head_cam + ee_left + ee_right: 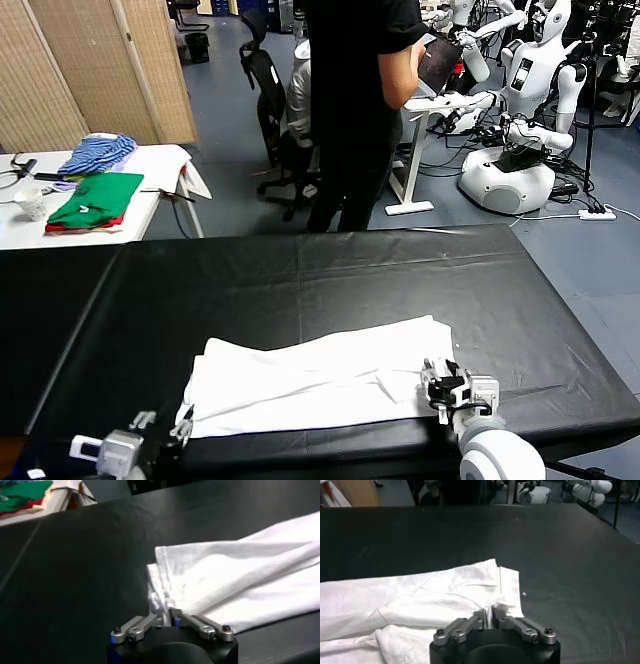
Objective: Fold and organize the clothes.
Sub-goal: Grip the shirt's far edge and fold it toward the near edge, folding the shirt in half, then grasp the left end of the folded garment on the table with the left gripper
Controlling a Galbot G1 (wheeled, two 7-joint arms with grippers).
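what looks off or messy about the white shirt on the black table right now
The white cotton T-shirt lies folded into a long band near the front edge of the black table, but unevenly: the layers don't line up, creases run through it, and the cloth is bunched at both ends by the left claw and right claw.

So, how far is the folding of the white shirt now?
Done: the white T-shirt lies on the black table folded lengthwise into a long band. In hand: the left gripper and right gripper each sit at one near corner, letting go of the cloth edge. Left: it looks like the crosswise folds into a compact stack.
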